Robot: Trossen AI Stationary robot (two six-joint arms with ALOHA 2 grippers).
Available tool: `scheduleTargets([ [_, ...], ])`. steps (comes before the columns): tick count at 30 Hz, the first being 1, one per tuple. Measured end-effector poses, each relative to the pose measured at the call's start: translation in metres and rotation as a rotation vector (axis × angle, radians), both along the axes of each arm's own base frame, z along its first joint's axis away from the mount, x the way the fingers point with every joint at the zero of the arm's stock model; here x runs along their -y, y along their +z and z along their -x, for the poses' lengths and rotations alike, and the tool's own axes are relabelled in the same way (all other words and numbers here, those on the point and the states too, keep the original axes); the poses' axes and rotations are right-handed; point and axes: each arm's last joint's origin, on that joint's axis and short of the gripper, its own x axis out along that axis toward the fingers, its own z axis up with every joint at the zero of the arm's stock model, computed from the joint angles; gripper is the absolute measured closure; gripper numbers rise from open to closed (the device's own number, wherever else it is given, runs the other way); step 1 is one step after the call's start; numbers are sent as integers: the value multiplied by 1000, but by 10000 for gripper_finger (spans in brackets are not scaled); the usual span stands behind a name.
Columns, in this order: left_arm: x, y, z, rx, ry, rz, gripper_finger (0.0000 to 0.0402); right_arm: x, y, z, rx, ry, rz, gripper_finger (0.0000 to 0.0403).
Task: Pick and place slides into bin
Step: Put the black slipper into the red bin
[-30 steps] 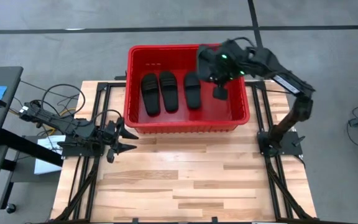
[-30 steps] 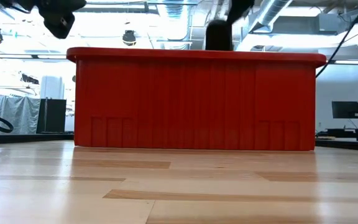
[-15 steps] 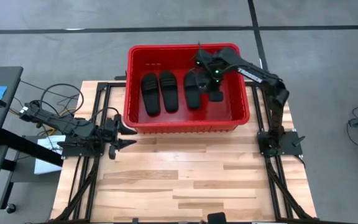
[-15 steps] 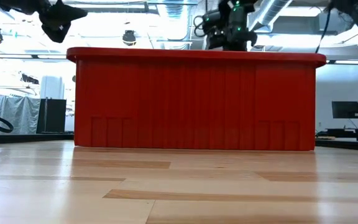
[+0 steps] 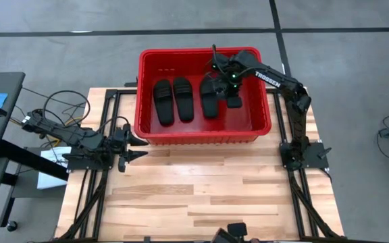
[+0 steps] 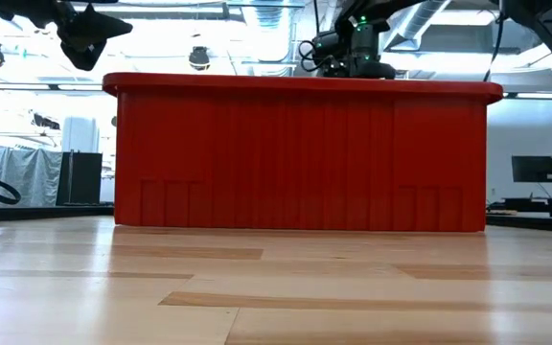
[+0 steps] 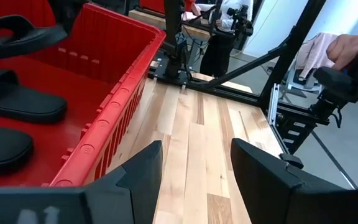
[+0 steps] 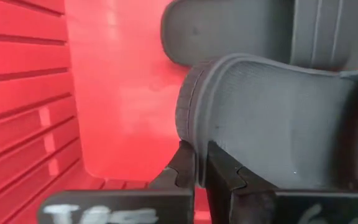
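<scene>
A: Left edge of table: left gripper [image 5: 128, 143], idle, fingers spread and empty, just outside the bin [image 5: 144, 101] near its left front corner.

B: Inside the bin, left to right: two slides [image 5: 173, 100] flat side by side, then a third slide [image 5: 209, 97], all on the red floor.

A: Right of those: right gripper [image 5: 229, 86] lowered into the bin, clenched on the edge of the fourth slide [image 8: 272, 118]. Sole pinched on edge between the fingers [image 8: 182, 167], seen close in the right wrist view; third slide just beyond it.

B: Step in hand, by judgement: setting down the last slide. Best done by lowering until the sole rests on the bin floor, tipping it flat away from the third slide, then opening the fingers fully before lifting straight up.

A: Obstacles: third slide touching or just beside the held one, hard to tell which; right wall of the bin [image 8: 23, 93] near on the other side. Risk of the slide landing tilted across its neighbour.

B: Surroundings: bare wooden table [image 5: 208, 196] in front of the bin, black frame rails [image 5: 302, 196], cables [image 5: 59, 108] at far left; a person's hand [image 7: 353, 46] beyond the table in the left wrist view.
</scene>
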Motion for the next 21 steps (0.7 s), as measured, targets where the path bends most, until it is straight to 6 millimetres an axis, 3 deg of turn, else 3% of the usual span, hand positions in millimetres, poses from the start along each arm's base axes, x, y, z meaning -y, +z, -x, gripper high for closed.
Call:
scheduleTargets([
  [11,1,0,0,-1,-17,3,220,13,-1,10,17,-43,-45,402],
  [16,1,0,0,-1,-19,2,220,16,-14,5,8,-44,-69,402],
  [21,2,0,0,-4,-54,7,220,18,-42,6,-35,-48,-105,402],
])
